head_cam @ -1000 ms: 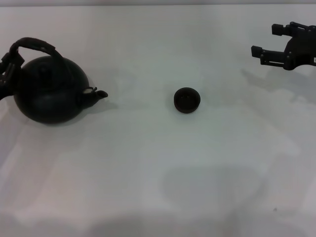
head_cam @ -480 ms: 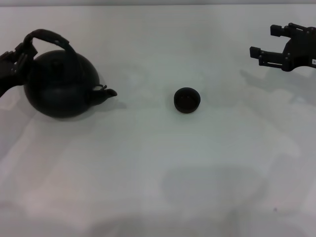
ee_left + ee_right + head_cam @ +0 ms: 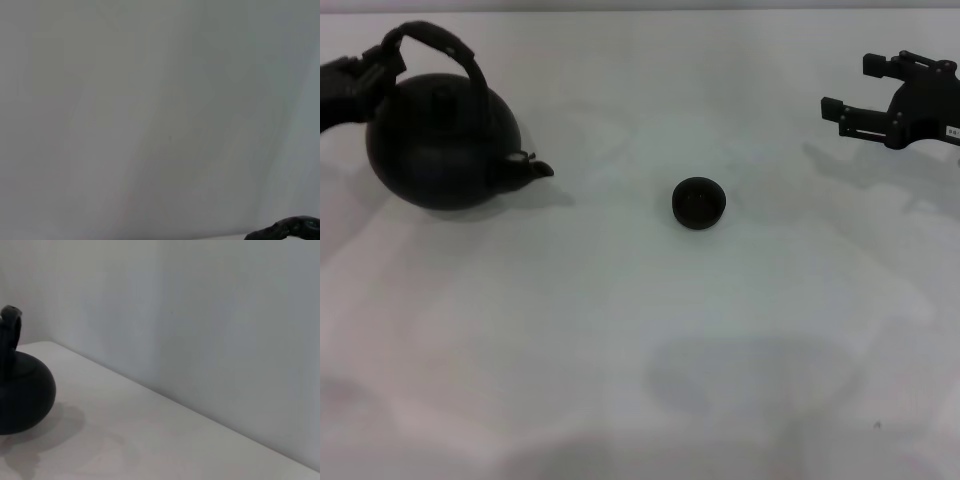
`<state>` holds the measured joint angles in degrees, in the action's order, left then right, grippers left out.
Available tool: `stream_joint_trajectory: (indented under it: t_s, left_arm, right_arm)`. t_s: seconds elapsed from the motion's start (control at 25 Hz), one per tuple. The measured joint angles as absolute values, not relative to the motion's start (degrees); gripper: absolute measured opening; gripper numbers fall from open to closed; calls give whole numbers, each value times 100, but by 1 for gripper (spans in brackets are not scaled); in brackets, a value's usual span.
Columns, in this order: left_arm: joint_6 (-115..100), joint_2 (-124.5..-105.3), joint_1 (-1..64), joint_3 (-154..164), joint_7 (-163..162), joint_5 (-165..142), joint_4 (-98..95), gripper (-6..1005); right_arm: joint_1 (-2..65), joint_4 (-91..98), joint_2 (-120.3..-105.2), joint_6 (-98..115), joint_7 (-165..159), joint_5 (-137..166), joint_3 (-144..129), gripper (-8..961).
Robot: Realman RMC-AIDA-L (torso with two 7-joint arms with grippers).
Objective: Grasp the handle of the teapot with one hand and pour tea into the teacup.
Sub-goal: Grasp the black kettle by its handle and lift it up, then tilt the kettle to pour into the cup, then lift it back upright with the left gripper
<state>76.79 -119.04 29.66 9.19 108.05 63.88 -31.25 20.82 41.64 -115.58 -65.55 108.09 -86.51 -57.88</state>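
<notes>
The matte-black teapot (image 3: pixel 442 145) is at the far left in the head view, its short spout (image 3: pixel 538 170) pointing right toward the teacup (image 3: pixel 699 202). My left gripper (image 3: pixel 380 62) is shut on the left end of the arched handle (image 3: pixel 435 40). The pot seems to hang just above its shadow on the table. The small dark teacup stands upright at mid-table, well apart from the spout. My right gripper (image 3: pixel 857 88) hovers open at the far right, holding nothing. The right wrist view shows the teapot (image 3: pixel 20 390) and its handle (image 3: pixel 10 335) from afar. A dark bit of handle (image 3: pixel 290 229) shows in the left wrist view.
The white table (image 3: pixel 640 350) spreads wide between and in front of the teapot and cup. A plain pale wall (image 3: pixel 225 315) rises behind the table's far edge.
The left gripper has carried the teapot upward and a little toward the cup; the spout has risen. The right gripper has barely shifted. The teacup has not moved.
</notes>
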Motion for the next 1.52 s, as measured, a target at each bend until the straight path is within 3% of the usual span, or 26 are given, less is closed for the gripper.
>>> stream_joint_trajectory:
  t_s: [0.88, 1.52]
  left_arm:
    - [6584, -11884, 2887, 5403, 7152, 6181, -6594, 186]
    - [6240, -11881, 2931, 6920, 5994, 4825, -7457, 179]
  right_arm:
    - [2025, 3921, -11557, -6652, 11278, -9206, -5741, 851]
    - [2012, 3857, -11542, -6715, 11319, -9293, -5730, 851]
